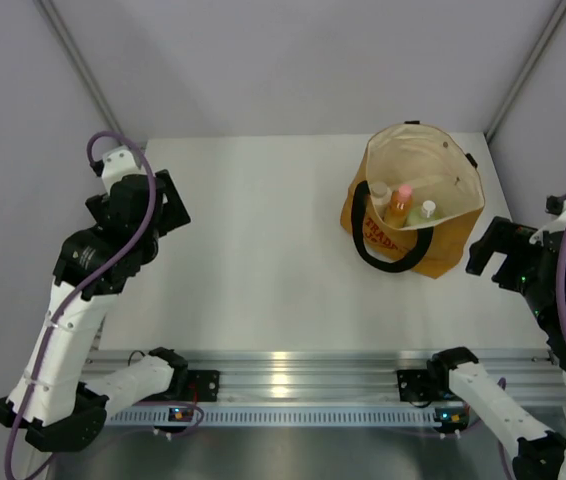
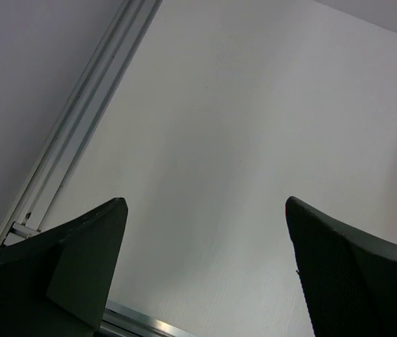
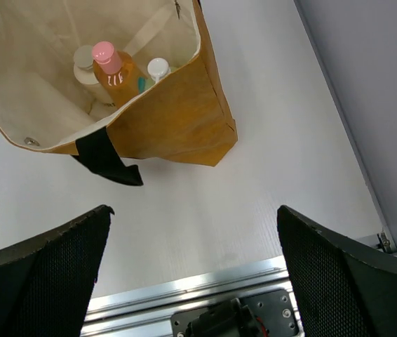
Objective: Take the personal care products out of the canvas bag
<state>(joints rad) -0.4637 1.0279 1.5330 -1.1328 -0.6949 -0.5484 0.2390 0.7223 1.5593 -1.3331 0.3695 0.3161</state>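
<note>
The soft mustard-orange canvas bag point(image 1: 413, 155) with cream lining and black loop handles stands open on the smooth white counter point(image 1: 263, 230). Inside it, close together, are an orange bottle with pink cap point(image 3: 116, 72), a cream round jar point(image 3: 83, 59) and a pale green bottle with white cap point(image 3: 158, 68). The right claw point(image 3: 195, 210) hangs just beside the bag, spread wide and empty. The left claw point(image 2: 205, 210), well apart from the bag, is also spread wide.

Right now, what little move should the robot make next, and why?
I'd probably swing the right gripper over the open bag, above the orange bottle. That gripper is open and beside the bag, the bottle stands upright inside, and the left gripper is far off.
</note>
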